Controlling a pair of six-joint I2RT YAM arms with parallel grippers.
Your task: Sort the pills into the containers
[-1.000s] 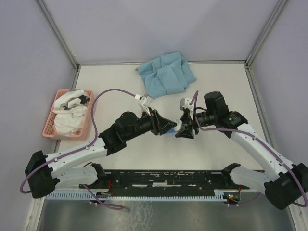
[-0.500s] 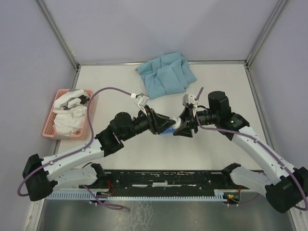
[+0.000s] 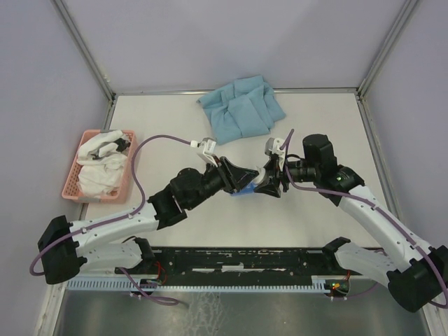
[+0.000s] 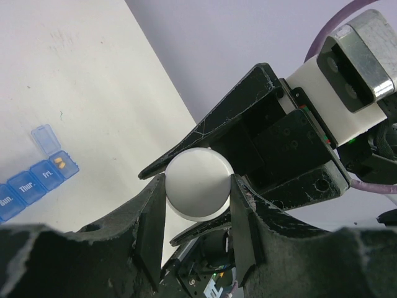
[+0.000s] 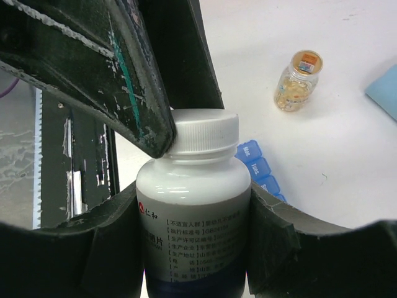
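A white pill bottle (image 5: 193, 205) with a printed label is held tilted in my right gripper (image 5: 197, 211), whose jaws press on its sides. My left gripper (image 4: 198, 186) is shut on the bottle's white cap (image 4: 198, 184); one left fingertip touches that cap (image 5: 201, 133) in the right wrist view. Seen from above, the left gripper (image 3: 245, 180) and the right gripper (image 3: 269, 180) meet over the table's middle. Below them lies the blue strip of containers (image 4: 34, 185), also visible behind the bottle (image 5: 257, 166). One compartment stands open with yellow pills (image 4: 59, 162) inside.
A small clear bottle of yellow capsules (image 5: 298, 81) stands on the table beyond the containers. A blue cloth (image 3: 241, 108) lies at the back. A pink basket (image 3: 98, 166) with white cloth sits at the left edge.
The left arm's forearm has swung to the right and its wrist has turned while it keeps the cap. The right gripper has shifted slightly up with the bottle.
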